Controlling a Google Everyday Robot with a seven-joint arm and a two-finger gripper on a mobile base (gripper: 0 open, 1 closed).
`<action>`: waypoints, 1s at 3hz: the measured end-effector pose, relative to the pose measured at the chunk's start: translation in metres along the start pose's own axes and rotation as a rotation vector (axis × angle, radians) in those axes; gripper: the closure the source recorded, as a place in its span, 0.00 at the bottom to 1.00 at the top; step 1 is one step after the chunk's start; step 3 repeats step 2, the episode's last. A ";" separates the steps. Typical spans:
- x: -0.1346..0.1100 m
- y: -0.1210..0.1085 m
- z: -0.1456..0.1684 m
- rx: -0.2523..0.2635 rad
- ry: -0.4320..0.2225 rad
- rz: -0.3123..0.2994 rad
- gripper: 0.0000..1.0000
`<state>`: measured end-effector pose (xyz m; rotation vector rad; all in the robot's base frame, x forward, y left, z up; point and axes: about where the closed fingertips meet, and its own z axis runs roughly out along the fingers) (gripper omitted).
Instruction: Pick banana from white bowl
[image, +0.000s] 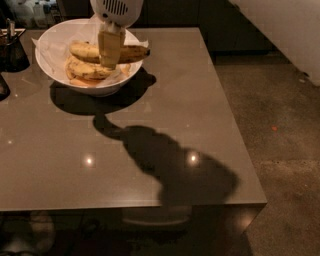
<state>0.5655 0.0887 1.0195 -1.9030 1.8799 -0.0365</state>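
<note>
1. Saw a dim room, with a glossy grey-brown table (150, 100) filling most of the view and a speckled dark floor (280, 125) to its right.
2. Found the white bowl (52, 75) on the table near the far left corner, lined with crinkled white paper (55, 47).
3. Noted the banana (132, 53) held nearly level over the bowl, with its dark right end poking out past the right rim.
4. Made out shorter, plumper bananas (87, 70) down in the bowl, on the near side, just below the long one.
5. Located the gripper (109, 62) reaching down over the bowl from a white housing at the top edge, its tan tip crossing in front of the banana's middle and overlapping the shorter fruit.
6. Could tell that the gripper was clamped on the banana.
7. Spotted a dark container (12, 50) at the left edge, beside the bowl but apart from it.
8. Noticed a broad shadow (175, 170) running from under the bowl toward the near right edge of the table, with a small light glint to the left of it and another inside it.
9. Picked out a pale robot part (290, 30) in the top right corner.
</note>
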 end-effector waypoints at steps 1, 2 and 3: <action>0.003 0.057 0.009 -0.060 0.018 0.108 1.00; 0.003 0.057 0.009 -0.059 0.017 0.107 1.00; 0.003 0.057 0.009 -0.059 0.017 0.107 1.00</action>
